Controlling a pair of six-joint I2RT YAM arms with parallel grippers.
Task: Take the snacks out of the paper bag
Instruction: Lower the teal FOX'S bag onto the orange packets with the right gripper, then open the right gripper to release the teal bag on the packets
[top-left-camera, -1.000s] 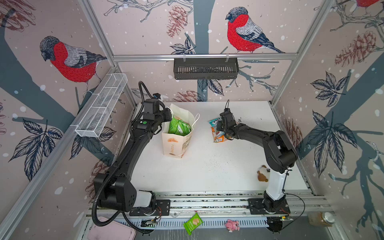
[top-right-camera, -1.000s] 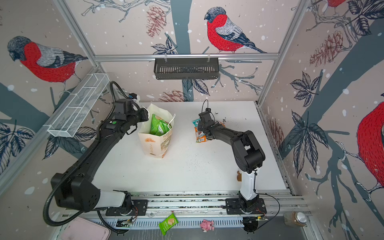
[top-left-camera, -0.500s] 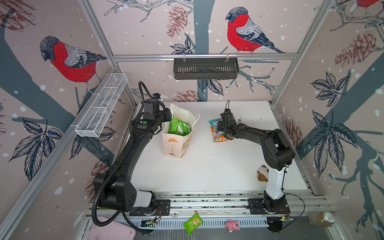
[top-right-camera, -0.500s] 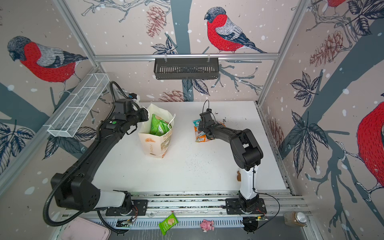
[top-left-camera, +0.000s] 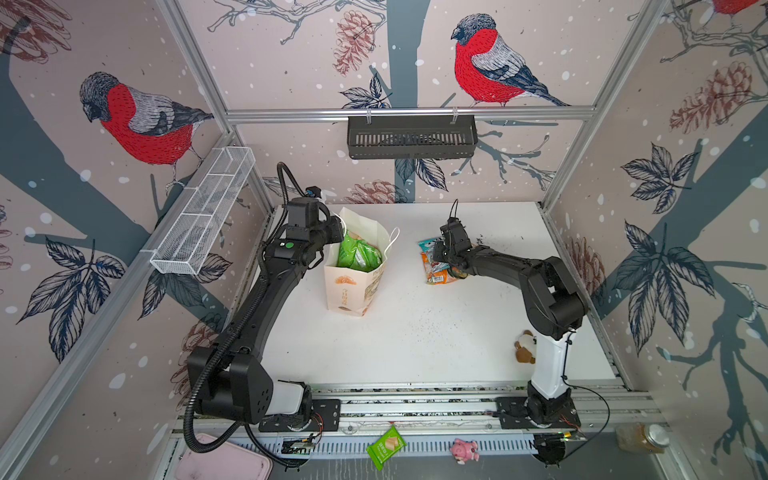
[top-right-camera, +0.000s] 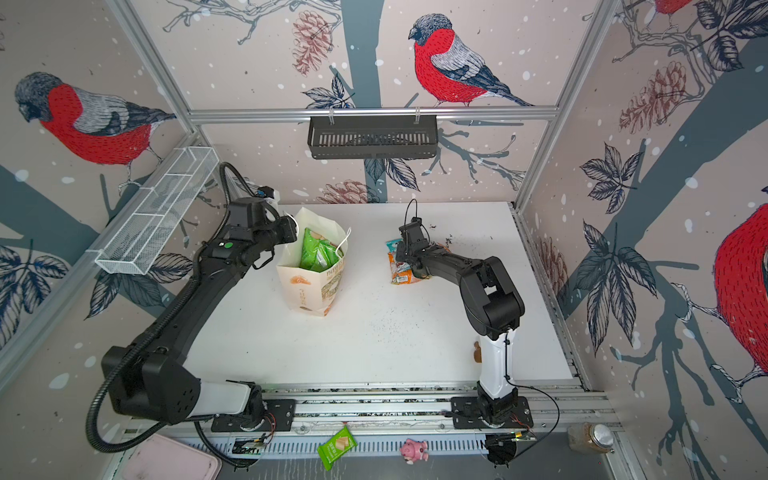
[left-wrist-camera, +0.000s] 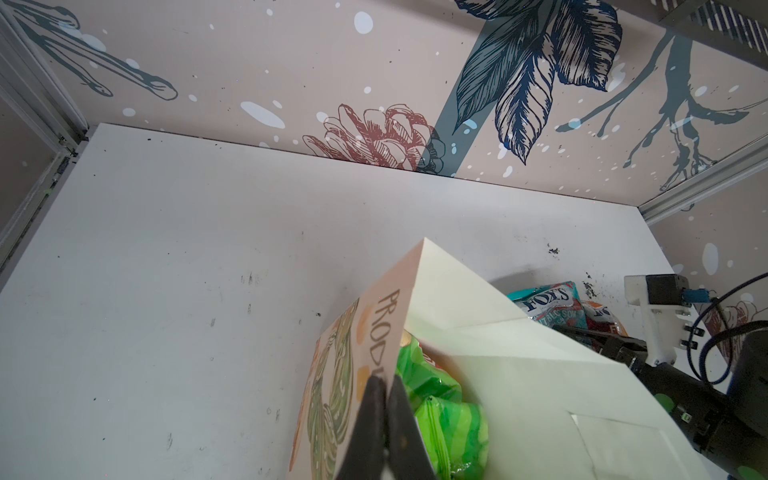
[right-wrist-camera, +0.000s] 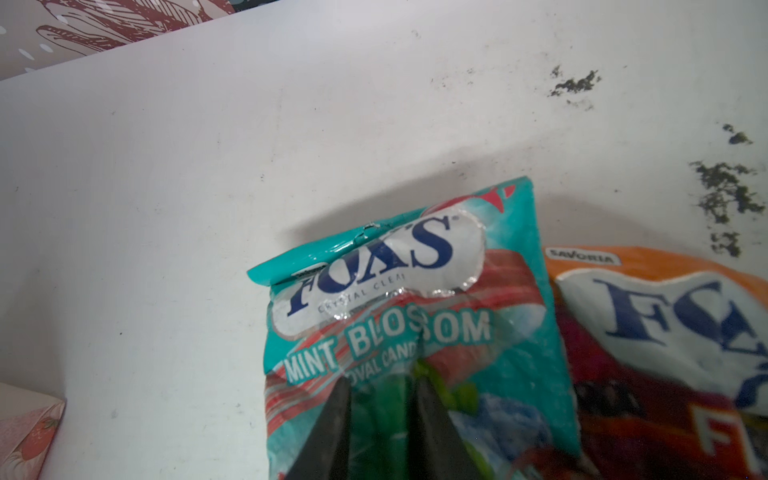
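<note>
So right now my left pincer (left-wrist-camera: 384, 380) is clamping down on the top rim of the paper bag (top-left-camera: 353, 286), with one finger on the printed outside and the other inside. The bag is standing upright on the white table (top-left-camera: 415, 332), left of the middle in both top views, and its mouth is gaping open. Bright green snack packets (top-right-camera: 316, 253) are sitting inside it, poking up near the rim right next to my pinch.

My right pincer (right-wrist-camera: 380, 386) is pointing down at the teal packet (right-wrist-camera: 415, 299), the one reading FOX'S Mint Blossom. Its fingers (right-wrist-camera: 336, 432) are standing slightly parted with a clear gap between them, so I'm not gripping anything there. The packet is lying flat on the table. Can't tell whether my tips are touching the foil.

An orange packet (right-wrist-camera: 665, 332) is lying right up against the teal one. Both are sitting out of the bag, off to its right and well apart from it. Some dark crumbs (right-wrist-camera: 723, 187) are lying scattered on the table near them.
</note>
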